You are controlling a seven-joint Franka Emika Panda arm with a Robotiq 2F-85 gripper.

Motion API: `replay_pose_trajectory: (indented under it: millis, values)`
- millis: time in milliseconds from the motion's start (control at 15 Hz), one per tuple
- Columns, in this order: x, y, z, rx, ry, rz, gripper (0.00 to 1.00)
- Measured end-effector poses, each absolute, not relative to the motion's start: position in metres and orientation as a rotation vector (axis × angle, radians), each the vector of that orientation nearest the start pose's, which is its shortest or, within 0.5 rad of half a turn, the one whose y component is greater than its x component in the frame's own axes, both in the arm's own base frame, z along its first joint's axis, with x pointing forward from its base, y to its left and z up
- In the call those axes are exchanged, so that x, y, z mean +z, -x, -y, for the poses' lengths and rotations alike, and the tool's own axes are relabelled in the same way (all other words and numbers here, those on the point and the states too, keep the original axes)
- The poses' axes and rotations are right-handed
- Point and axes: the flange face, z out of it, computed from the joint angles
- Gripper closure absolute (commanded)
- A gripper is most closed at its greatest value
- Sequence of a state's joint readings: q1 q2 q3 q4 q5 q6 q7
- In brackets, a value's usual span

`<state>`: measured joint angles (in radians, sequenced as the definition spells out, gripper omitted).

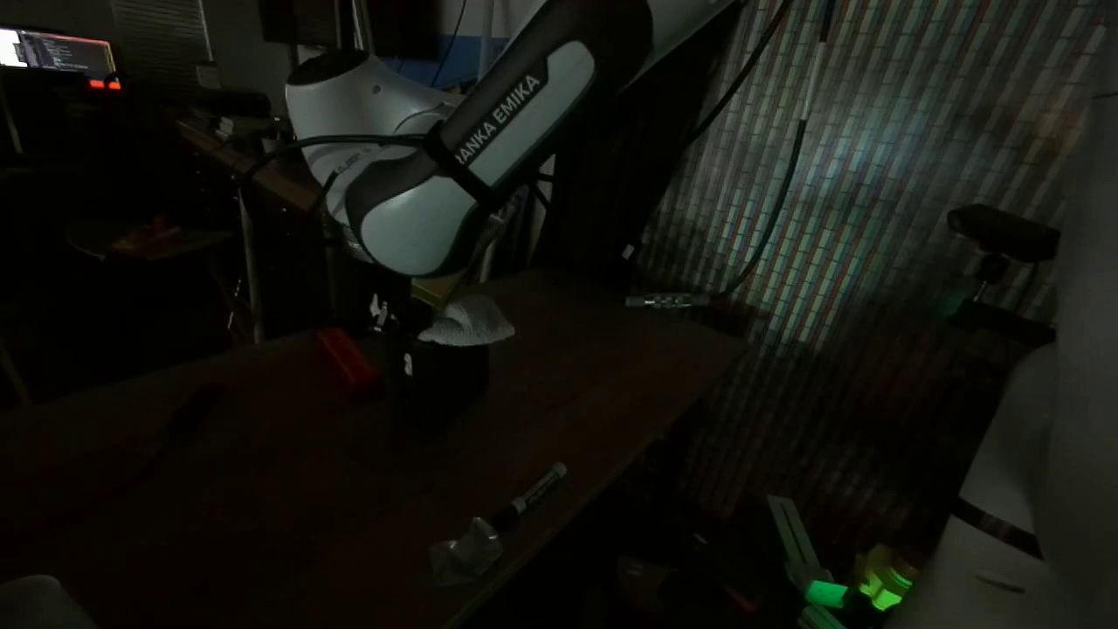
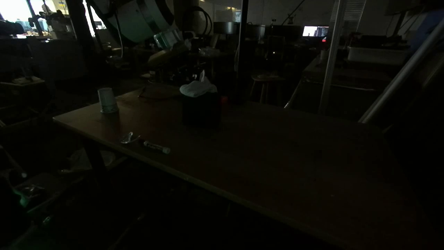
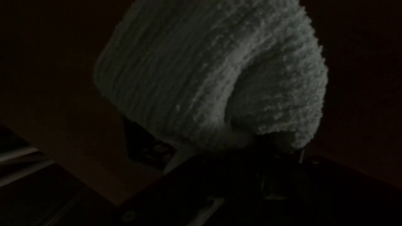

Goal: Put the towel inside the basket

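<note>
Towel, pale and ribbed, located at the top of the dark basket; in both exterior views its visible bulk lies above the basket's walls; in the wrist view it is folded over itself, with a dark corner of the basket showing beneath its lower left edge; my gripper is positioned at the towel, in contact with the cloth or just beside it; its working end is lost in darkness, so I cannot determine whether it is spread wide, drawn narrow or clamped on the fabric; I likewise cannot determine whether the towel rests on the basket's rim or hangs from my grip; my arm reaches over the table from above; a red block lies on the table near the basket; a marker lies near the table's edge, with a clear crumpled wrapper just beside its dark end; a pale cup stands toward a corner of the table, well apart from the basket; a stool is located beyond the table in an exterior view.
</note>
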<state>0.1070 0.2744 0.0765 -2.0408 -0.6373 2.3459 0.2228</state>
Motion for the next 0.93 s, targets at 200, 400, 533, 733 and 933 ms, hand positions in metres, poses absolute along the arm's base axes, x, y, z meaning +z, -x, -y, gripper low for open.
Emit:
replay_pose_trajectory:
  millis: [200, 400, 533, 733, 933]
  values:
    - [0.315, -0.591, -0.094, -0.199, 3.458, 0.686, 0.37]
    - [0.325, -0.592, -0.094, -0.225, 3.452, 0.672, 0.13]
    - [0.339, -0.592, -0.097, -0.268, 3.45, 0.671, 0.0]
    - [0.367, -0.589, -0.104, -0.349, 3.446, 0.677, 0.28]
    - [0.387, -0.584, -0.11, -0.408, 3.44, 0.683, 0.42]
